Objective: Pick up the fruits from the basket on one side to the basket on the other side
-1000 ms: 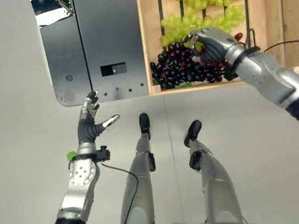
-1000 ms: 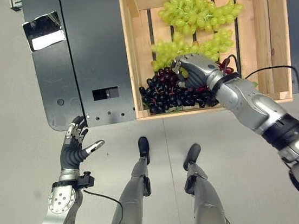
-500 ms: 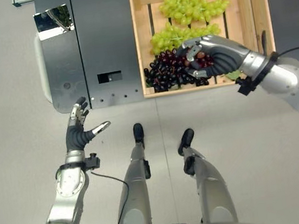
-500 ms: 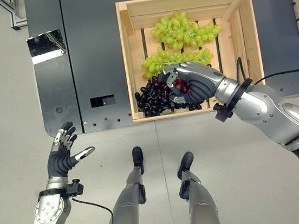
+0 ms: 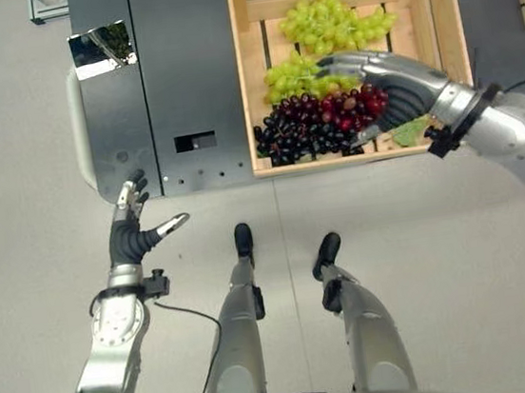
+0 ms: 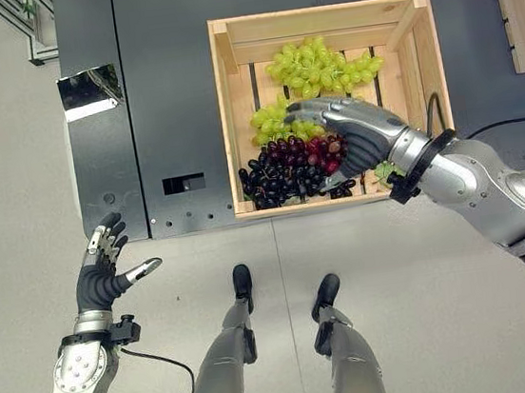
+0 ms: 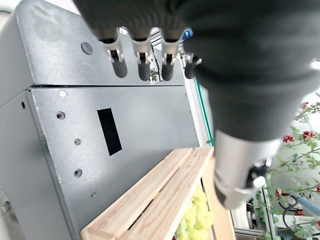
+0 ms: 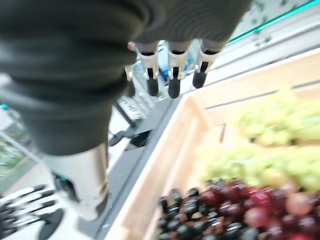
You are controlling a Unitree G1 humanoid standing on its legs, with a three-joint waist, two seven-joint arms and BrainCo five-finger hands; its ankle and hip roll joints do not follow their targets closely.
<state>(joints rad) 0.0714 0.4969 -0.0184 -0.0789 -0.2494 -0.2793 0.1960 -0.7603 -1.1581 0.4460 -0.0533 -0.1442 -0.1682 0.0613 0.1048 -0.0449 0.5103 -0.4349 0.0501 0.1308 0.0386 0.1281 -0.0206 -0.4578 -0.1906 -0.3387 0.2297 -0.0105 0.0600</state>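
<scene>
Over the wooden crate (image 6: pixel 420 52) the right hand (image 6: pixel 355 132) lies palm-down with its fingers (image 6: pixel 314 109) straight and relaxed, holding nothing, spread above the dark red and black grape bunch (image 6: pixel 288 169). That bunch sits at the crate's near edge; a green grape bunch (image 6: pixel 272 120) lies just behind it, partly under the hand, and a larger green bunch (image 6: pixel 321 63) lies toward the far wall. Beside the crate stands a grey metal plate (image 6: pixel 170 102) with a rectangular slot. Near its front corner, above the floor, the left hand (image 6: pixel 100 274) hangs with fingers wide and thumb out, empty.
</scene>
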